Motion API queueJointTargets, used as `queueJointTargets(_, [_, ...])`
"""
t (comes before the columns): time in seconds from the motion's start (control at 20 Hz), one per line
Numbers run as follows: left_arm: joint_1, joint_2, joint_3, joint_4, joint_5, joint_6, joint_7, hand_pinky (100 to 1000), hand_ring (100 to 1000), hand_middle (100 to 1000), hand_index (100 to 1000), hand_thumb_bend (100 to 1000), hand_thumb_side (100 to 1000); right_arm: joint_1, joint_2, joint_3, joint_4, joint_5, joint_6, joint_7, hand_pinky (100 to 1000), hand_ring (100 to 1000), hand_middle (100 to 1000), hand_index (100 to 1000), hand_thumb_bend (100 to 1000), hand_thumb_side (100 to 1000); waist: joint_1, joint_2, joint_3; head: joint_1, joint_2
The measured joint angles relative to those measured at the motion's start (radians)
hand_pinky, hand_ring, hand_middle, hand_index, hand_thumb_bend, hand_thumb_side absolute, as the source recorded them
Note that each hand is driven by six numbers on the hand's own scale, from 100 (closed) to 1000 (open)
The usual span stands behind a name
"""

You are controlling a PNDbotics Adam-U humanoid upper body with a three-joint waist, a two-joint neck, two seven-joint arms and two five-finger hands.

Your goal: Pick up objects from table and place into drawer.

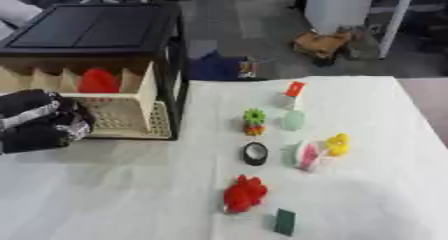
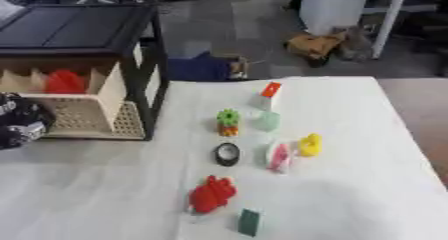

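Nearest on the white counter (image 1: 105,194) lay a green block (image 1: 284,221), then a red toy (image 1: 244,194), a black ring (image 1: 255,154), a pink-and-white piece (image 1: 307,155) touching a yellow duck (image 1: 338,144), a green gear toy (image 1: 254,121), a pale green lump (image 1: 294,119) and an orange-topped box (image 1: 294,90). The left robot hand (image 1: 39,121) hung at the counter's left edge, just before the open drawer (image 1: 131,121), fingers curled with nothing visible in them. Every loose piece lay well to its right, the red toy and ring nearest it, I judged. A red thing (image 1: 98,81) already sat in the drawer. The right robot hand was nowhere to be seen.
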Motion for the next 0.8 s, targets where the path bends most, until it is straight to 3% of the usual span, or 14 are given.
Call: queueJointTargets(0.8, [-0.078, -0.066, 0.014, 0.124, -0.035, -0.013, 0.059, 655, 847, 901, 1000, 100, 1000, -0.001, 0.008, 0.0, 0.0, 0.003, -0.001, 0.001, 659, 646, 616, 817, 100, 1000, 0.0, 0.005, -0.008, 0.005, -0.008])
